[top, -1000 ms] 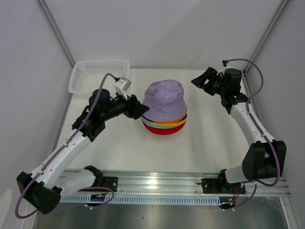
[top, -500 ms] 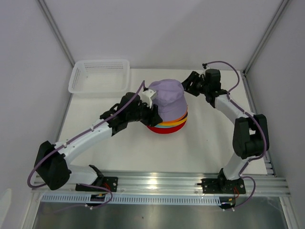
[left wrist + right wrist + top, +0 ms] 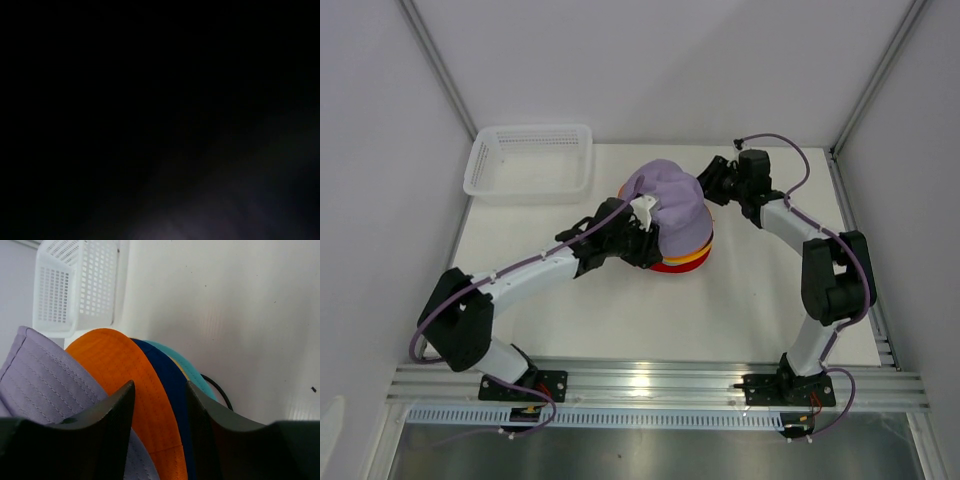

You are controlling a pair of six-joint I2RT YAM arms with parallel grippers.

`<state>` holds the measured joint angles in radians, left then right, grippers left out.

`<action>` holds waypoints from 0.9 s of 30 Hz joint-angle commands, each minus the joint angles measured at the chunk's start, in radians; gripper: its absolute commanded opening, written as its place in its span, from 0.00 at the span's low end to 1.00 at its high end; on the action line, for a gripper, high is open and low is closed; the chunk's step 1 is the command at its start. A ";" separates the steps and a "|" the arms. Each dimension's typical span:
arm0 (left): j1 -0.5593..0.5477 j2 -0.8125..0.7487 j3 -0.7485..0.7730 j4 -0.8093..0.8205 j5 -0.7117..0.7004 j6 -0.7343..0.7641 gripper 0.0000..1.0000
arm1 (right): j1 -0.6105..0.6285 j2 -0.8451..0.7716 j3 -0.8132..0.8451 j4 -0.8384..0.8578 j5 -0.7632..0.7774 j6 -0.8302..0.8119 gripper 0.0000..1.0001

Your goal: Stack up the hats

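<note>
Hats point(image 3: 692, 250) sit stacked mid-worktop point(image 3: 760, 300), the lavender hat point(image 3: 665, 195) on top and leaning. The right gripper point(image 3: 160, 390), fingers partway apart, straddles the orange brim point(image 3: 115, 360) at far right. The left gripper point(image 3: 648, 240) is buried in the stack's left side, so its state cannot be told. Squaring the pile likely needs gentle, even pressure from both sides.

Hats point(image 3: 675, 225): one stack, table centre. Lavender hat point(image 3: 666, 195) on top, crown up. Orange hat point(image 3: 125, 385), navy hat point(image 3: 169, 390) and teal hat point(image 3: 194, 374) brims fanned beneath. Red hat point(image 3: 667, 267) lowest.
</note>
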<state>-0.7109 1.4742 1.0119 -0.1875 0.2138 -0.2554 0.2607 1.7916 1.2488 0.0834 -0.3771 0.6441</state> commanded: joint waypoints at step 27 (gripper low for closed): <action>0.083 -0.425 -0.048 0.028 -0.079 -0.016 0.84 | -0.175 -0.124 0.238 -0.298 0.032 -0.084 0.75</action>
<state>-0.6601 1.1164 0.9867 -0.1650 0.1196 -0.2543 0.1177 1.7638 1.5013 -0.1463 -0.3473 0.5781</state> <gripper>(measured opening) 0.826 0.749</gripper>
